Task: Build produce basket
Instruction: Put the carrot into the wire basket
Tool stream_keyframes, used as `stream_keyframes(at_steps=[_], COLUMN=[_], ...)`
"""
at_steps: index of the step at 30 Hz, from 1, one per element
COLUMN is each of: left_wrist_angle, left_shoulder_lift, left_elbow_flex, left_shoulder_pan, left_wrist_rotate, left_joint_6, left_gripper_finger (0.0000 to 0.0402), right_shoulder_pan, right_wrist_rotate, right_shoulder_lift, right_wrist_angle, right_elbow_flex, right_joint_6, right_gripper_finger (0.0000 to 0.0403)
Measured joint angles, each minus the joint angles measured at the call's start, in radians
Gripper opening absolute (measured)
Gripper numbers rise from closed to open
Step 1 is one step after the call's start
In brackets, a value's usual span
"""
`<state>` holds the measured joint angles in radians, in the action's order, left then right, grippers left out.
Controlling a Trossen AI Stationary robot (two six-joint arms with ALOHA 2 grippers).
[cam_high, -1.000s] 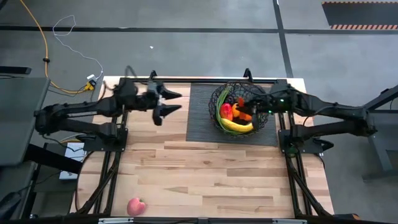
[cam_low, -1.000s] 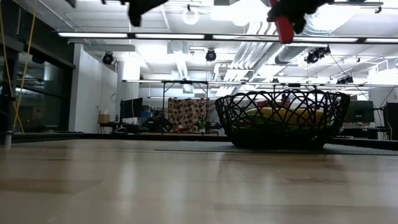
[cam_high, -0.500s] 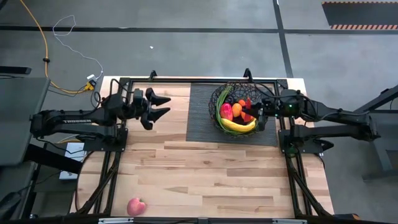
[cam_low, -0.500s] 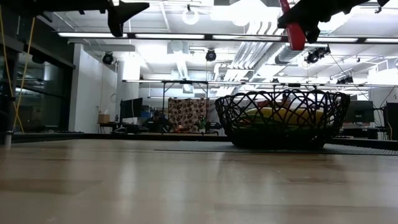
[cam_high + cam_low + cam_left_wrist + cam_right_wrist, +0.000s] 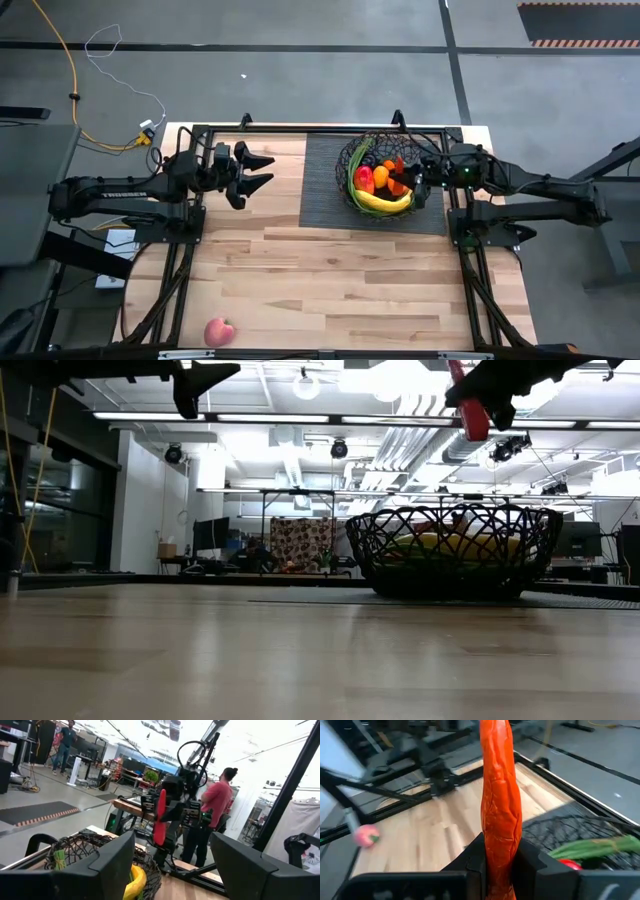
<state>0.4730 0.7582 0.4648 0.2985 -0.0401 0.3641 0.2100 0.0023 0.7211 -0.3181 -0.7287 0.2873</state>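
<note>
Right gripper clenches your red pepper over basket — banana inside; left gripper released; apple left on surface.

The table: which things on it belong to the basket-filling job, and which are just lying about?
Job:
- basket, with banana and oranges inside
- red pepper, held by right gripper above basket
- apple, near table edge
- left gripper, open, empty

Lying about:
- dark mat
- yellow cable, on floor

Two dark, matte jointed arms on black frames; tapered black fingers; small green light near right wrist.
</note>
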Motion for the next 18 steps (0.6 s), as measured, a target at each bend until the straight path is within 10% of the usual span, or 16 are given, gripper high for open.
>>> stream_keyframes(at_steps=[18], left_wrist_angle=[-0.001], left_shoulder_lift=[0.0], left_elbow_flex=[0.0], left_shoulder_pan=[0.0], left_wrist_rotate=[0.011], left_joint_6=[0.0], left_gripper_finger=[0.025], right_shoulder_pan=[0.387], right_wrist_rotate=[0.155], right_shoulder_lift=[0.623], right_wrist_angle=[-0.6], right_elbow_flex=[-0.356], right_joint_6=[-0.139], right_gripper_finger=[0.0048])
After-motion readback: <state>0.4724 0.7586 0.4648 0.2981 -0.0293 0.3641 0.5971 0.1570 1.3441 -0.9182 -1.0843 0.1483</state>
